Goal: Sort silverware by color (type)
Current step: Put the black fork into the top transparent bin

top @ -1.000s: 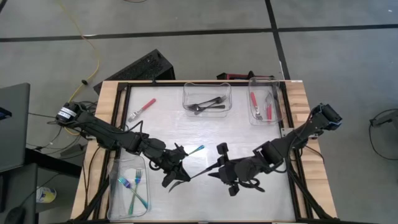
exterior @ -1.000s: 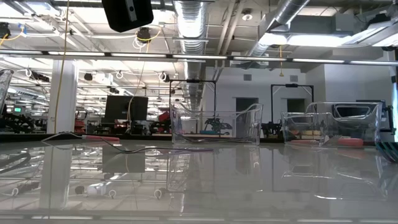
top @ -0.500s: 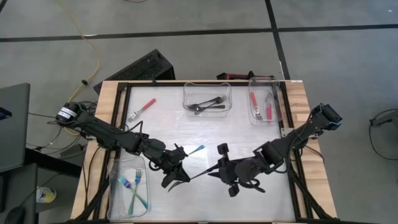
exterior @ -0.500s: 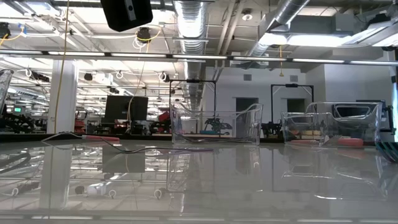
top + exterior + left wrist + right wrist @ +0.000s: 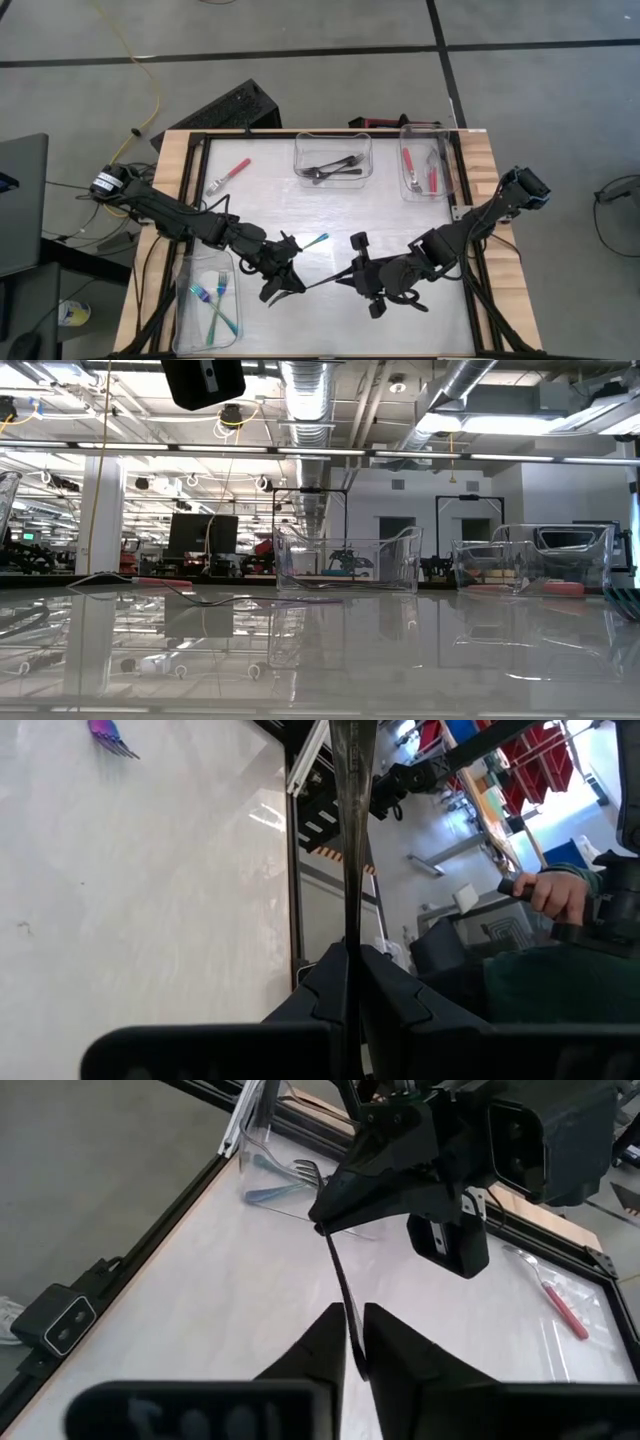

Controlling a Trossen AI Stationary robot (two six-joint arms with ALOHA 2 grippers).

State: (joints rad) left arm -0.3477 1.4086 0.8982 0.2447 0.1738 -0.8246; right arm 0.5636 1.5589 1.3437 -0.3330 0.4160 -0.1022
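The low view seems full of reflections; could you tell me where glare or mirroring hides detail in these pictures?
Low view: the glossy table mirrors the ceiling lights and clear bins, and part of one arm shows at the top. High view: even light, little glare. Left wrist view: a bright sheen on the tabletop, the dark fork close to the lens and soft. Right wrist view: the tabletop washes pale around the red fork.

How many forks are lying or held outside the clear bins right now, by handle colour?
Red fork: 1
Teal fork: 2
Dark fork: 1
Total: 4
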